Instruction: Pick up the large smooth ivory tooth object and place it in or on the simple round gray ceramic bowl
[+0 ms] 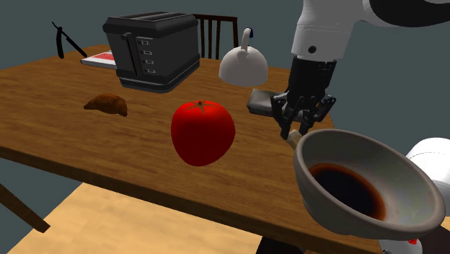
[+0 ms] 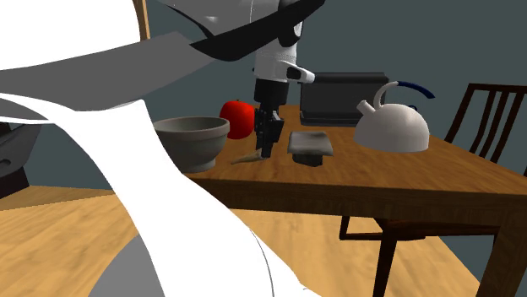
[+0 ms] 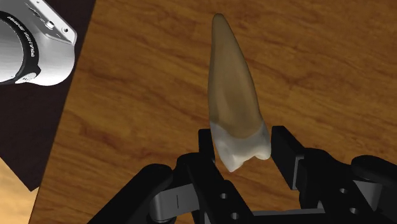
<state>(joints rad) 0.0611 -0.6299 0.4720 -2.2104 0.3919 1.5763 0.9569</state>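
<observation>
The gripper [image 3: 240,145] was closed on the tooth [image 3: 234,105]. In the wrist view its two black fingers [image 3: 284,153] pressed the pale, broad crown end from either side, and the long tan root pointed straight away from the hand. Taking the thick end made sense, since the root tapers to a point and would give the pads little to bear on. The tooth lay low over the worktop [image 1: 86,137], its length nearly level. Whether it had left the wood could not be told, though in the second exterior view its tip [image 2: 246,158] seemed to touch or nearly touch the surface beside the gripper [image 2: 267,145]. The arm came down almost vertically, so the hand stood clear of the dark grey tray [image 2: 310,145] just beside it and of the white kettle [image 2: 391,126] farther off. The bowl [image 1: 317,195] stood near, at the worktop's edge by the stand, with its mouth open upward and a dark inside. Only a little bare wood lay between bowl and tooth, so I judged the carry would be short: up enough to clear the rim, then across. The red apple [image 1: 203,132], toaster [image 1: 151,50] and croissant [image 1: 107,105] sat well away from that path. A long tooth held by one end might swing or slip.
</observation>
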